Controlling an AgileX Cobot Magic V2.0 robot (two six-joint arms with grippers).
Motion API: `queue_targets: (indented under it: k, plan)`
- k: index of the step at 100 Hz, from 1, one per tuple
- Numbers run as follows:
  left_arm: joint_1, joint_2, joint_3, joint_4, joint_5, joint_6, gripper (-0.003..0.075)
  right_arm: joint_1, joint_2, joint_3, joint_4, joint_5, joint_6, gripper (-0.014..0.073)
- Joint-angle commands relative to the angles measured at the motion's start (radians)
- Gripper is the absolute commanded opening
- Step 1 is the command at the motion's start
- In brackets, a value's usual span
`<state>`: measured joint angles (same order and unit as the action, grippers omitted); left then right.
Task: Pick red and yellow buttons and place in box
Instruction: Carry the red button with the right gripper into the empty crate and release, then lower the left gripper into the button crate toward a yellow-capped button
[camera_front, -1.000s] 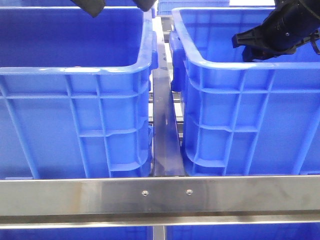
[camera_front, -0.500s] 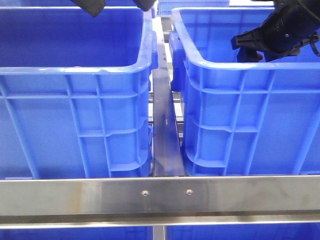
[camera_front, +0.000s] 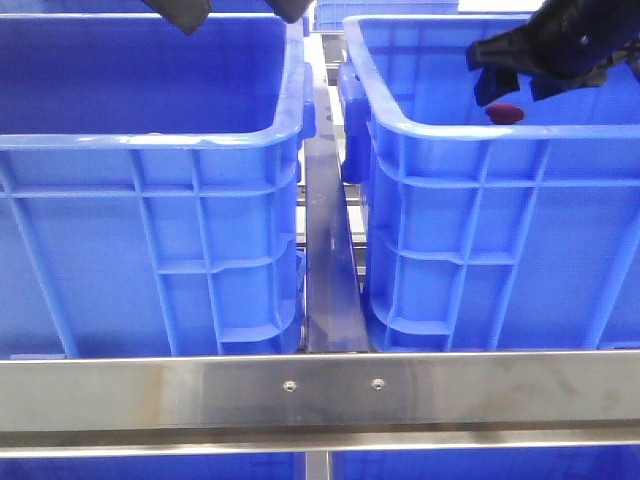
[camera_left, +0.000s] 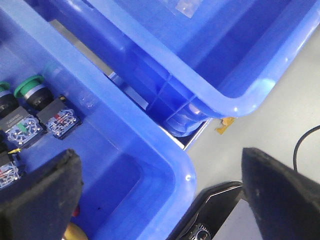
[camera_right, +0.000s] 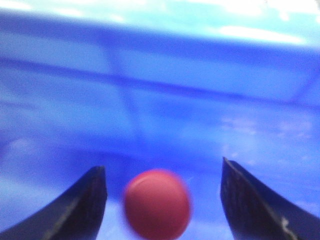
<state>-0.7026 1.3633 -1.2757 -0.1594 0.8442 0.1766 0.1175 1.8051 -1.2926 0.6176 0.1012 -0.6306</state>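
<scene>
right pincer: matte black, angular housing, thin black cable at far right edge
right fingers: black, tapered, curved inner edges; blurred
left pincer: only two black tips show at top edge
left fingers: broad, black, rough foam-like texture

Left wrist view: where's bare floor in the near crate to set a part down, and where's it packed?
Bare: the floor patch by the near crate rounded corner, between the wall and the left gripper finger. The neighbouring crate shows bare floor too. Crowded: the far side, where green-capped switch units sit side by side. A yellow button peeks beside the finger.
</scene>
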Motion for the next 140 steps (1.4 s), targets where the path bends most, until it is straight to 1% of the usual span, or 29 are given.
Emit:
queue_targets:
  k: [1,12,29,36,37,40,44,47,49,50,59,68,77,88,140]
  plan:
    - [-0.008,-0.029,-0.030,-0.017,-0.066,-0.002,0.0599,-0.008,-0.084,-0.029,-0.004,0.007,-0.009,0.0509]
    - [-0.008,-0.029,-0.030,-0.017,-0.075,-0.002,0.0599,-0.008,-0.122,-0.028,-0.004,0.068,-0.009,0.0506]
    - [-0.008,-0.029,-0.030,-0.017,-0.089,-0.002,0.0599,-0.009,-0.184,-0.011,-0.004,0.107,-0.009,0.0497]
    - [-0.008,-0.029,-0.030,-0.017,-0.089,-0.002,0.0599,-0.009,-0.218,0.015,-0.004,0.107,-0.009,0.0440]
    - [-0.008,-0.029,-0.030,-0.017,-0.089,-0.002,0.0599,-0.010,-0.225,0.021,-0.004,0.107,-0.009,0.0416]
    - [-0.008,-0.029,-0.030,-0.017,-0.089,-0.002,0.0599,-0.012,-0.240,0.033,-0.004,0.109,-0.009,0.0393]
    - [-0.008,-0.029,-0.030,-0.017,-0.089,-0.002,0.0599,-0.013,-0.264,0.053,-0.004,0.111,-0.009,0.0331]
    - [-0.008,-0.029,-0.030,-0.017,-0.089,-0.002,0.0599,-0.013,-0.280,0.068,-0.004,0.111,-0.009,0.0304]
    - [-0.008,-0.029,-0.030,-0.017,-0.089,-0.002,0.0599,-0.013,-0.292,0.080,-0.004,0.110,-0.009,0.0267]
    - [-0.008,-0.029,-0.030,-0.017,-0.089,-0.002,0.0599,-0.013,-0.297,0.084,-0.004,0.110,-0.009,0.0267]
    - [-0.008,-0.029,-0.030,-0.017,-0.095,-0.002,0.0599,-0.013,-0.353,0.137,-0.007,0.104,-0.009,0.0141]
    - [-0.008,-0.029,-0.030,-0.017,-0.099,-0.002,0.0599,-0.013,-0.413,0.196,-0.007,0.082,-0.009,0.0044]
    - [-0.008,-0.029,-0.030,-0.017,-0.106,-0.002,0.0599,-0.013,-0.476,0.258,-0.007,0.059,-0.009,-0.0014]
    - [-0.008,-0.029,-0.030,-0.017,-0.112,-0.002,0.0599,-0.013,-0.551,0.328,-0.007,0.033,-0.009,-0.0038]
    - [-0.008,-0.029,-0.030,-0.017,-0.129,-0.002,0.0599,-0.013,-0.965,0.643,-0.007,0.020,-0.009,-0.0038]
